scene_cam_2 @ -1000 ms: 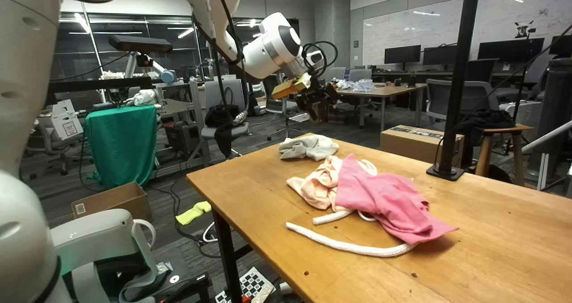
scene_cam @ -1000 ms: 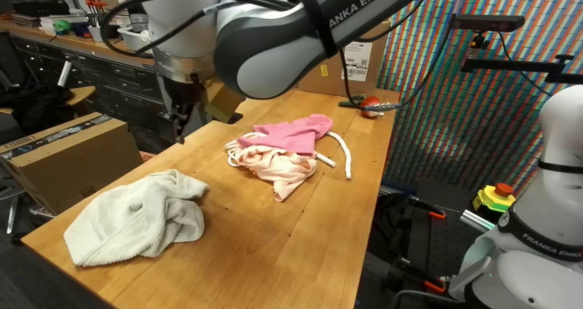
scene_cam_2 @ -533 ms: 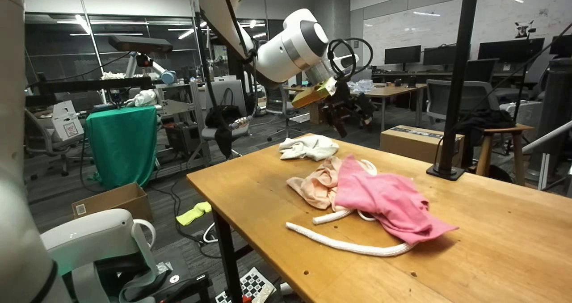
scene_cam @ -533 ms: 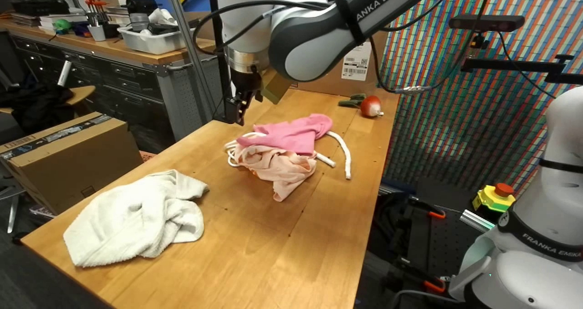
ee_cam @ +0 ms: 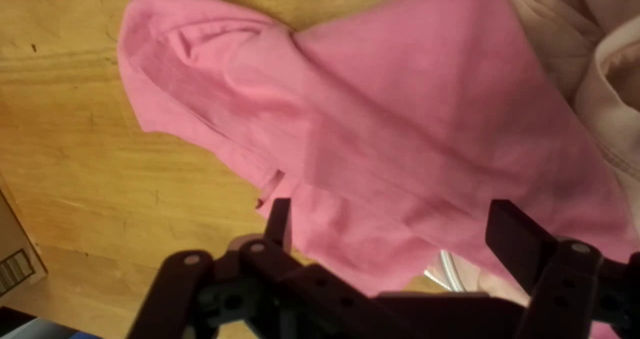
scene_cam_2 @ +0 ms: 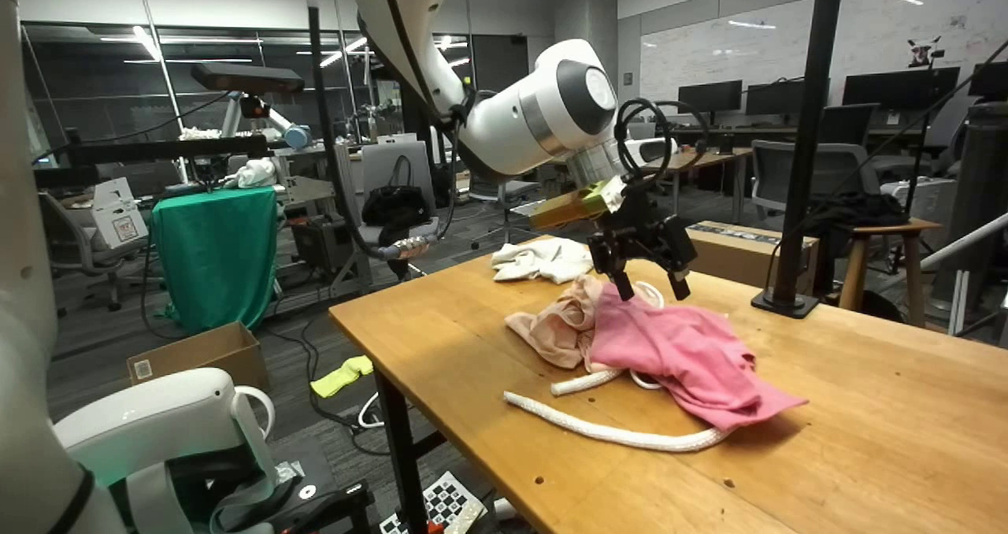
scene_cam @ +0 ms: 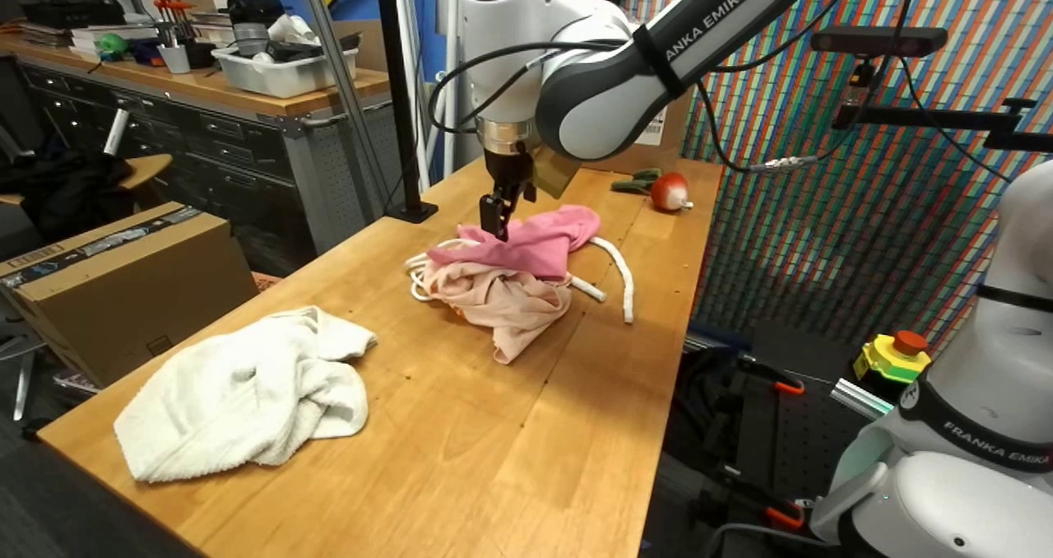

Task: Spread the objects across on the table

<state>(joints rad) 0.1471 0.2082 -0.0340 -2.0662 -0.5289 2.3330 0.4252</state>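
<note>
- Clearly, only an exterior view gives me the small red ball (scene_cam: 670,192), far along the counter (scene_cam: 461,451).
- My wrist view shows the pincer (ee_cam: 390,219) spread wide, holding nothing, over the pink cloth (ee_cam: 375,114).
- A white tub (scene_cam: 280,81) holds dark and pale items (scene_cam: 296,53).
- Bare counter runs between the peach cloth (scene_cam: 514,307) and the off-white cloth (scene_cam: 234,406), which lies near an edge.

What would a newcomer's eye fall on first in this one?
Probably the pink cloth, lying partly over the peach cloth and the white cord on the table, with the open gripper above it. Next, in an exterior view, the off-white cloth at the picture's left and the round red object toward the table's far end.
</note>
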